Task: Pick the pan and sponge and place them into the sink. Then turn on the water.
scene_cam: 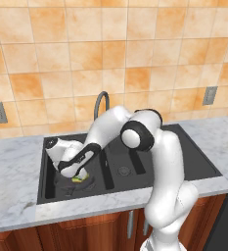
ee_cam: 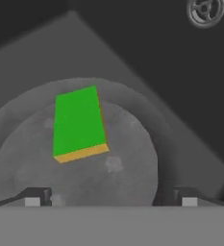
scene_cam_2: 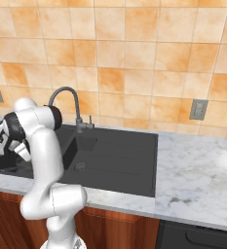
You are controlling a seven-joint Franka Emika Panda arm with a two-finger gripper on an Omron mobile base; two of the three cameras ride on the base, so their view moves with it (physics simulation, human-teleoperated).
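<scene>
While the gripper [ee_cam: 111,196] stands apart, sponge [ee_cam: 79,124] lying in pan [ee_cam: 128,163], pan edges cut off, sink [scene_cam: 135,166] partly hidden by arm.

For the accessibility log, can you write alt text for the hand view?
A green-topped sponge lies inside the round grey pan in the black sink. The open gripper hovers above, holding nothing. A metal drain sits at the top right.
</scene>
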